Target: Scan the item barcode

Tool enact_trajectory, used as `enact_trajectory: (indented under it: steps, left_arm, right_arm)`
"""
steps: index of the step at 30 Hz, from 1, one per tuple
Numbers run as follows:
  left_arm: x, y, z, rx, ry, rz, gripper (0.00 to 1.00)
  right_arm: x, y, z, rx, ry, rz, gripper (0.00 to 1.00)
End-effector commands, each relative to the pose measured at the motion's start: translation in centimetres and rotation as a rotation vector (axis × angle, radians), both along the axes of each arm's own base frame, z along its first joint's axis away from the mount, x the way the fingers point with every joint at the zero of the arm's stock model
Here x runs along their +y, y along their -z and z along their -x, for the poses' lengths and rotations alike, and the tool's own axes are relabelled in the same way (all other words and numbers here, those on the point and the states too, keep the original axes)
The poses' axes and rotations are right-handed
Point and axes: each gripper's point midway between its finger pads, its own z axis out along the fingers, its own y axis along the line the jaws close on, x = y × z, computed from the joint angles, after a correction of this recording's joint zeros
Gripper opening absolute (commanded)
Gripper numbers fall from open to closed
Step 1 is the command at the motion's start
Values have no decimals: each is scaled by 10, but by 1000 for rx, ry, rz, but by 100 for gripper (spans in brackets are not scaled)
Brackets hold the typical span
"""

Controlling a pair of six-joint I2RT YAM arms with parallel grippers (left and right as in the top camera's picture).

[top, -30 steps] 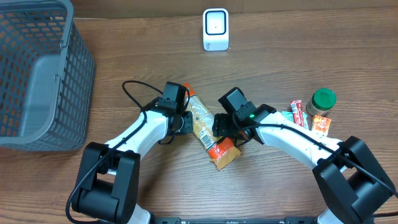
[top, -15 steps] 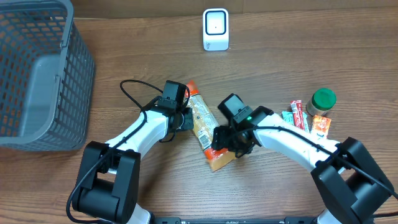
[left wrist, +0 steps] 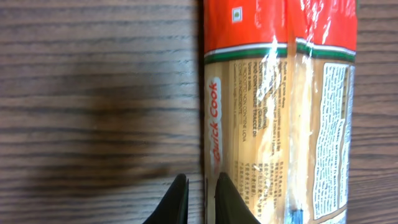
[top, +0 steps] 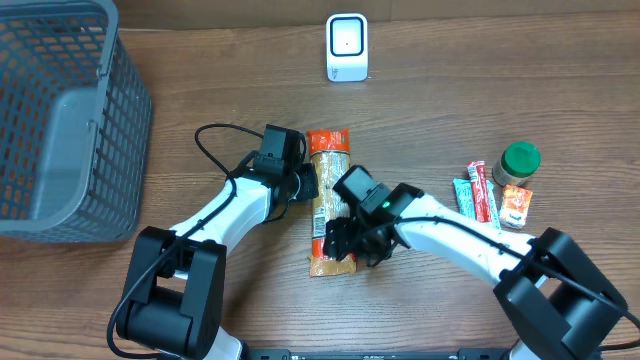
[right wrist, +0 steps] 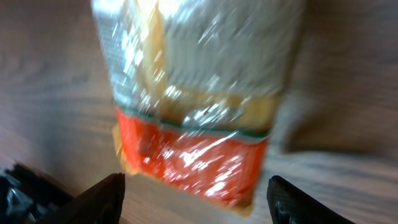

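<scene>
Left hand (left wrist: 202, 190) is pinching the pasta packet's (top: 326, 195) edge; right hand (right wrist: 198, 194) is straddling it, gaping. Barcode needs facing the scanner (top: 347, 47) at twelve o'clock.

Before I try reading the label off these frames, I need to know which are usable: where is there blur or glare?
Left wrist: sharp, print on the pasta packet legible, thin glare streaks on its film, soft shadow on the table. Right wrist: blurred, shiny film, nothing readable. Overhead: sharp, evenly lit, print too small.
</scene>
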Motion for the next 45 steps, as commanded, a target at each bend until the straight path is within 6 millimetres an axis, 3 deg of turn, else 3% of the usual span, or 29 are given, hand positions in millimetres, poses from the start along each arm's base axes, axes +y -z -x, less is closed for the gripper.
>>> enact_trajectory:
  steps: [1,11,16,24,28,37,45]
  left_arm:
    - [-8,3,1,11,7,20,9]
    - [-3,17,17,101,-80,-4,5]
    - [-6,20,25,159,-145,37,5]
    - [-40,20,41,173,-13,59,5]
    - [-46,17,36,135,29,54,6]
    - [-21,-12,1,94,-1,41,7]
    - [33,-64,-22,79,-52,-61,9]
  right_arm:
    - [-16,2,-22,-13,56,-3,75]
    - [-41,2,-70,-128,162,22,78]
    - [-38,0,-77,-158,166,10,78]
    - [-39,1,-77,-162,168,15,78]
    - [-40,1,-76,-158,167,18,78]
    - [-41,-1,-78,-209,66,27,78]
    - [-43,-44,-105,-330,-49,107,79]
